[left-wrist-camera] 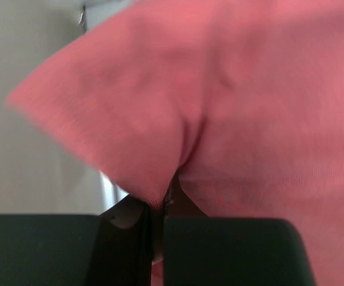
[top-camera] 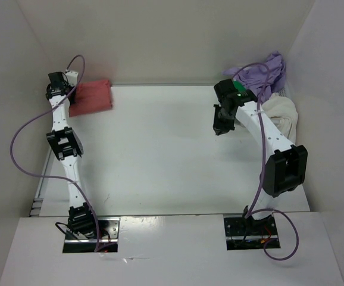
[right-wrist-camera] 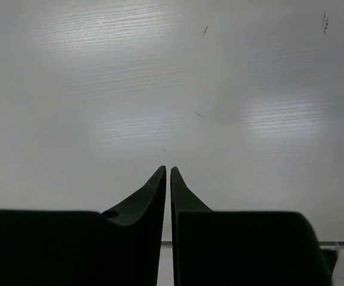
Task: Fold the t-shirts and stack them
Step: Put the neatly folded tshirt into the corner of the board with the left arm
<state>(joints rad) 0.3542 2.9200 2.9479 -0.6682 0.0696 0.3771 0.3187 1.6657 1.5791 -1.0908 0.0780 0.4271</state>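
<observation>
The salmon-red t-shirt point(top-camera: 93, 96) lies folded at the far left of the table. My left gripper point(top-camera: 69, 89) is at its left edge, shut on a fold of the red cloth, which fills the left wrist view point(left-wrist-camera: 249, 107). The lavender-purple t-shirt point(top-camera: 266, 72) and the cream-white t-shirt point(top-camera: 282, 113) lie heaped at the far right. My right gripper point(top-camera: 221, 127) hangs over bare table left of that heap, shut and empty, as the right wrist view point(right-wrist-camera: 168, 174) shows. A bit of the bright green t-shirt shows behind my right gripper.
White walls enclose the table at the back and both sides. A bit of white mesh basket point(top-camera: 286, 92) shows beside the heaped shirts. Purple cables loop from both arms. The arm bases stand at the near edge.
</observation>
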